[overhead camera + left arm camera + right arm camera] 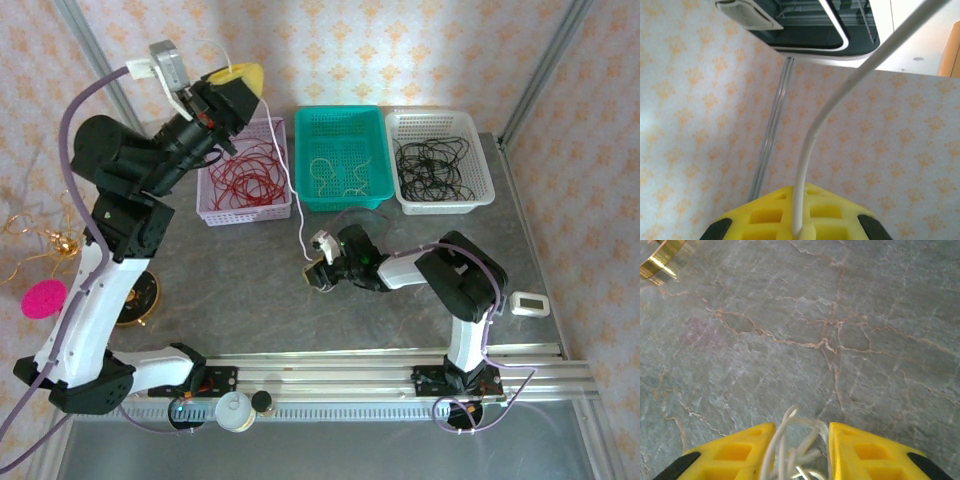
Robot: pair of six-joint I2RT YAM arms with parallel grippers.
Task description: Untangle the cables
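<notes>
Right hand (801, 437) opens around a limp bunch of white cable (781, 450) low over the table (840, 340), one strand running up to the left hand (790, 200), pressed together on it; likely light, slippery, best held near the tangle.

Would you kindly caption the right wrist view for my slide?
Right gripper opens with looped white cable strands between its yellow fingers above the grey veined table.

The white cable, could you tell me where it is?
In the top view the white cable runs from the raised left gripper, past the lilac basket, to the right gripper low at centre.
</notes>
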